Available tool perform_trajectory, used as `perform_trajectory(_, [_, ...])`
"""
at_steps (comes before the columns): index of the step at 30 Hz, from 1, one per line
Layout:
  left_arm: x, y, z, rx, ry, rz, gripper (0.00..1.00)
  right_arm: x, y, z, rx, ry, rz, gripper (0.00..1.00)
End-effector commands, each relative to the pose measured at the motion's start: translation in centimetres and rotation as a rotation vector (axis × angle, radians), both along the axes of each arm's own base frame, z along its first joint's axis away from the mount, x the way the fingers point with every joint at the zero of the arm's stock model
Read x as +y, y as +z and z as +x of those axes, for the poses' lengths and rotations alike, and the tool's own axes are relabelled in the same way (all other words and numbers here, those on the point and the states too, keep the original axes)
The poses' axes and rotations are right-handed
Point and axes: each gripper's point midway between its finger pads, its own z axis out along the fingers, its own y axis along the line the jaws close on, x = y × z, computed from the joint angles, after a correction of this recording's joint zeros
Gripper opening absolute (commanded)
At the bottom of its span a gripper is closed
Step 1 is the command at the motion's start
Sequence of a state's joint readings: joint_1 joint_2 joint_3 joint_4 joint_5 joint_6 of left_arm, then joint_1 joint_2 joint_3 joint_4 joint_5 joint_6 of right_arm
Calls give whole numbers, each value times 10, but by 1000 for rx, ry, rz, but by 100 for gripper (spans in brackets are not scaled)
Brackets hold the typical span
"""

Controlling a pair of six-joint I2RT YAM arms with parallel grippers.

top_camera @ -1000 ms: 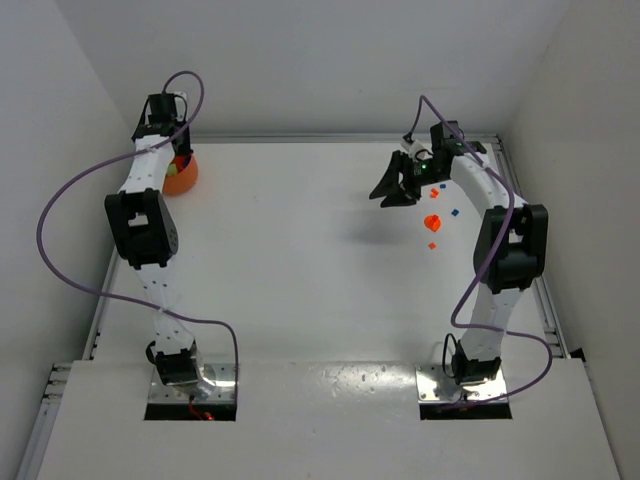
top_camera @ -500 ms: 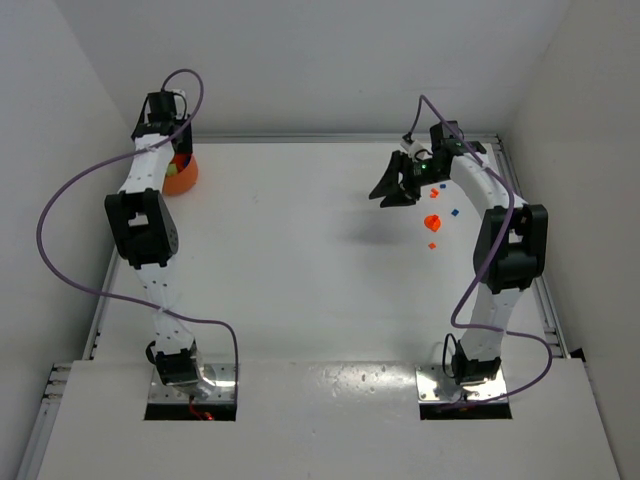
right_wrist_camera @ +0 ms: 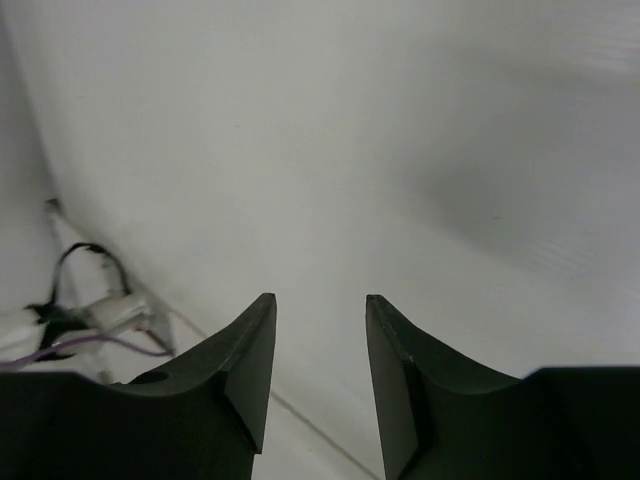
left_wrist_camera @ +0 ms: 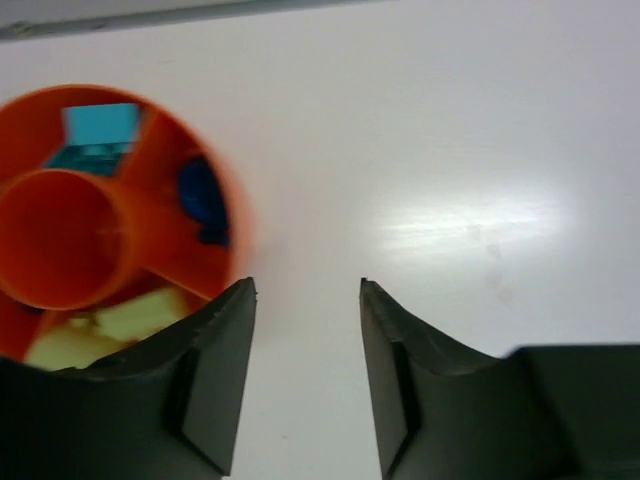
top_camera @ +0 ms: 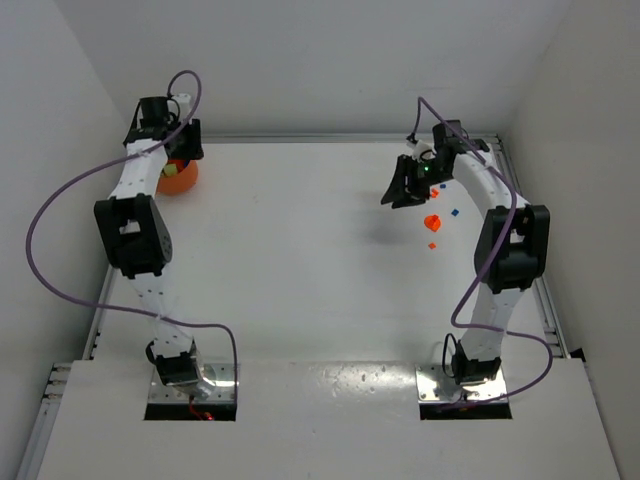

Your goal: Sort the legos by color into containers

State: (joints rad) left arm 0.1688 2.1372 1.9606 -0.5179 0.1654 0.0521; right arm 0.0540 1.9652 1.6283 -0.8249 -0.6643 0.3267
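Legos (top_camera: 432,221) in two places: teal, blue and yellow-green ones inside orange bowl (left_wrist_camera: 100,220) at far left of desk (top_camera: 300,260), orange and blue ones loose at far right. Since a second ago, left gripper swung slightly rightward; left tool (left_wrist_camera: 305,290) wider, half open, empty, bowl just ahead of its left finger. Right tool (right_wrist_camera: 318,300) slightly narrower, parted, empty, above desk just left of loose ones, arm reaching far forward.

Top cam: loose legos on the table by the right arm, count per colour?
Orange-red legos: 3 (the bigger blob may be several)
Blue legos: 2
Total: 5 visible
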Motion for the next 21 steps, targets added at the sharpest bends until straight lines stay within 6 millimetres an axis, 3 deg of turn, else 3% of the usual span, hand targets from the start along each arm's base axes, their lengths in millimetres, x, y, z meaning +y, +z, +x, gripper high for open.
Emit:
perform_trajectory(1, [-82, 106, -38, -219, -374, -155, 53, -49, -3, 13, -122, 17, -268, 41])
perform_trajectory(2, [-96, 111, -49, -225, -421, -169, 56, -69, -7, 15, -130, -9, -349, 41])
perform_trajectory(3, [-116, 102, -64, -195, -465, -194, 59, -85, -4, 24, -190, 1, -400, 40])
perform_trajectory(4, [-132, 125, -84, -237, -522, -209, 61, -98, -8, 22, -204, 8, -450, 40])
perform_trajectory(5, [-143, 128, -96, -241, -564, -218, 63, -113, -13, 25, -220, 10, -537, 39])
perform_trajectory(6, [-159, 119, -110, -215, -601, -242, 66, -131, -9, 33, -265, -8, -581, 39])
perform_trajectory(8, [-176, 134, -135, -242, -663, -259, 68, -157, -12, 37, -300, 32, -689, 37])
perform_trajectory(9, [-187, 127, -145, -222, -690, -276, 70, -170, -16, 42, -315, 57, -714, 37])
perform_trajectory(12, [-201, 137, -170, -235, -756, -319, 79, -190, -23, 48, -309, 106, -755, 45])
perform_trajectory(14, [-210, 133, -182, -220, -795, -349, 82, -205, -32, 53, -313, 160, -765, 53])
perform_trajectory(21, [-219, 134, -192, -213, -833, -384, 93, -234, -66, 68, -317, 291, -803, 61])
